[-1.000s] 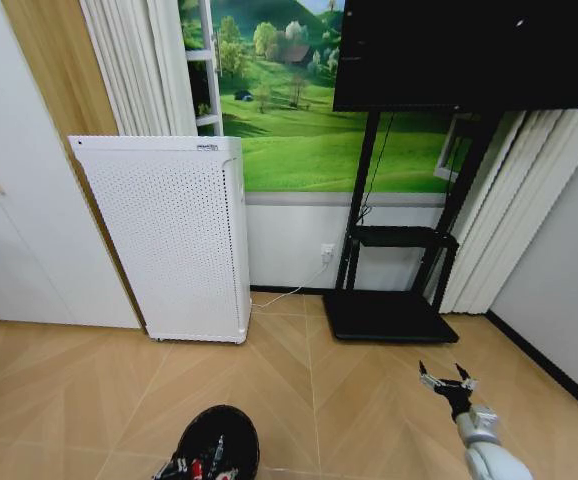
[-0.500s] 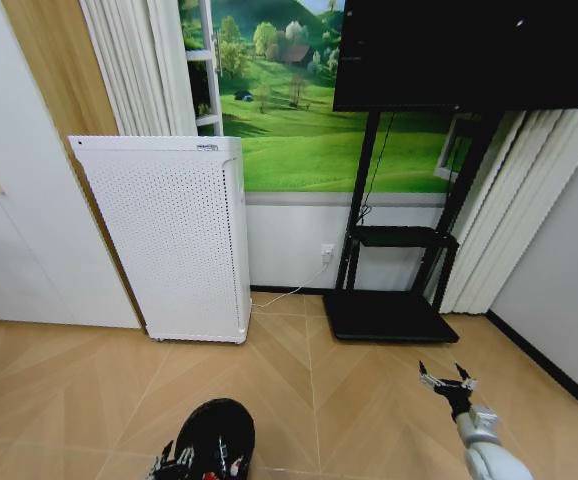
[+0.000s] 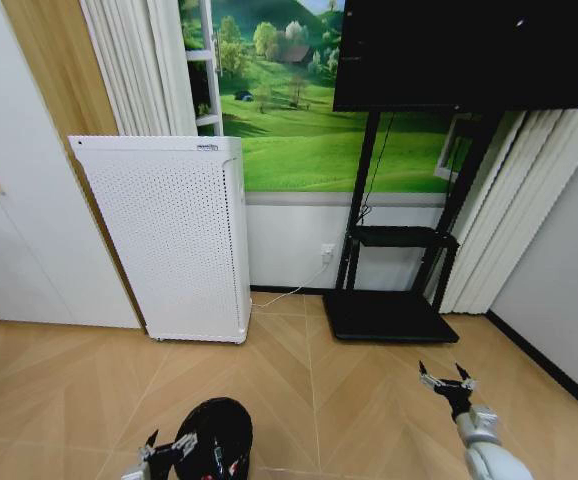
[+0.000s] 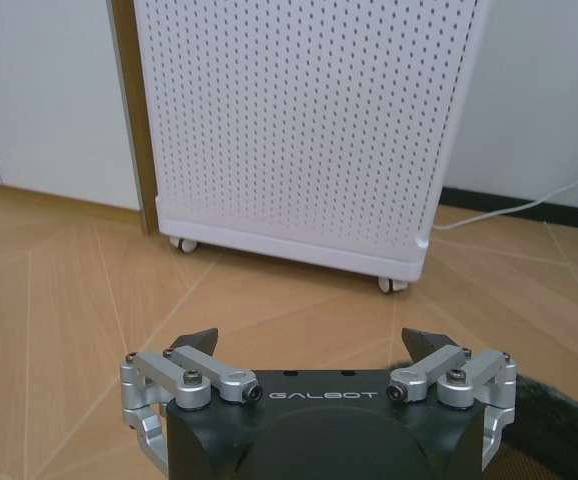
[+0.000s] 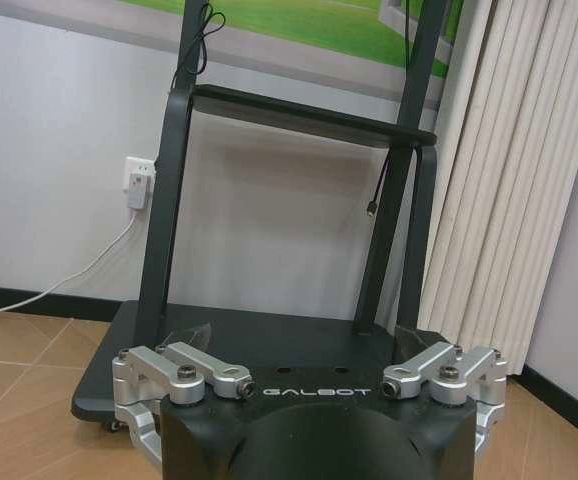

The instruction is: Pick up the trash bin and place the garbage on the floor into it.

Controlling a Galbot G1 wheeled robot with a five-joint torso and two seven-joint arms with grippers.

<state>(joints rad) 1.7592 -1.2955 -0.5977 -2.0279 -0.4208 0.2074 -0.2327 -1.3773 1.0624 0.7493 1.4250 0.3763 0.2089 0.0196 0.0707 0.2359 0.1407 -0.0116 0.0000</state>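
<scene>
On the herringbone wood floor before the white perforated appliance (image 3: pixel 174 235), the trash bin (image 3: pixel 219 440) stands just right of the left gripper (image 3: pixel 164 452) — fingers spread, empty — while the right gripper (image 3: pixel 447 381), also spread, waits well apart.

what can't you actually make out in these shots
- Small black round trash bin: head view's lower edge cuts off its base; in the left wrist view a dark sliver of rim shows past the left gripper.
- Red-and-white bits inside the bin: too small to identify.
- Left gripper in the head view: partly cut by the lower edge.
- Black TV stand's base: near part hidden by the open right gripper.
</scene>
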